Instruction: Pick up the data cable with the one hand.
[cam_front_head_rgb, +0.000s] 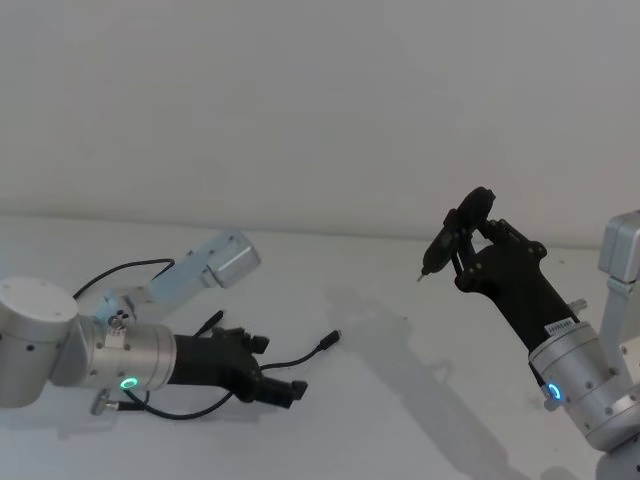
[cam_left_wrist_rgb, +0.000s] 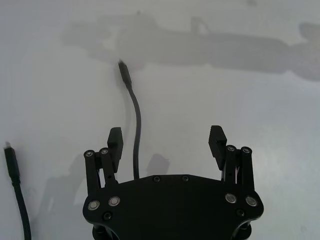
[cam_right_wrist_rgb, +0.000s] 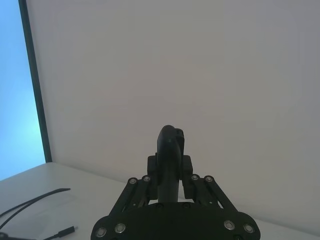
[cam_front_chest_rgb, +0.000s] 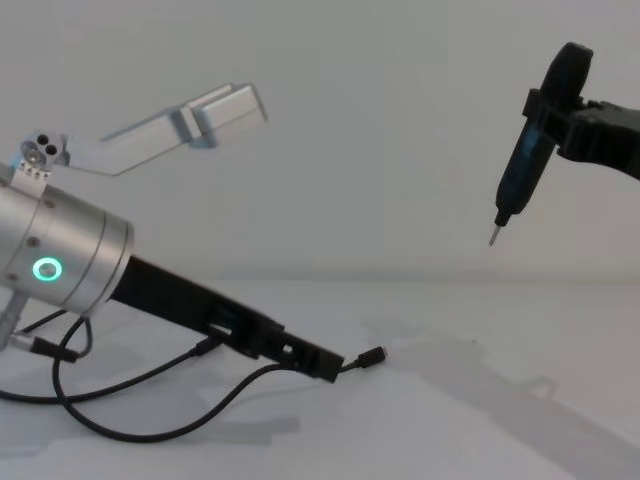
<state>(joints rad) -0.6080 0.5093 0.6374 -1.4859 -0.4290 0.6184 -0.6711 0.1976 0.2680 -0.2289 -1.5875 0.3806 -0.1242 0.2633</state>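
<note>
Left pincer (cam_left_wrist_rgb: 167, 136) sits low over the white desk (cam_front_head_rgb: 420, 410) on the near left, fingers spread wide, gripping nothing. Cable (cam_left_wrist_rgb: 136, 112) lies limp on the desk under it. One strand runs out between the two fingers, not clamped, with its plug (cam_front_head_rgb: 331, 339) just past the fingertips toward the right. The rest loops back beside the left arm. Right pincer (cam_front_head_rgb: 462, 235) is raised on the right, closed around a dark pen-like tool (cam_front_chest_rgb: 522, 160), metal tip pointing down.

The data cable (cam_left_wrist_rgb: 136, 115) is laid on the table (cam_front_head_rgb: 400, 410), between the left gripper's (cam_front_head_rgb: 279, 367) fingers (cam_left_wrist_rgb: 115, 144). A screwdriver (cam_front_chest_rgb: 524, 152) is held aloft in the right gripper (cam_front_head_rgb: 463, 232).
</note>
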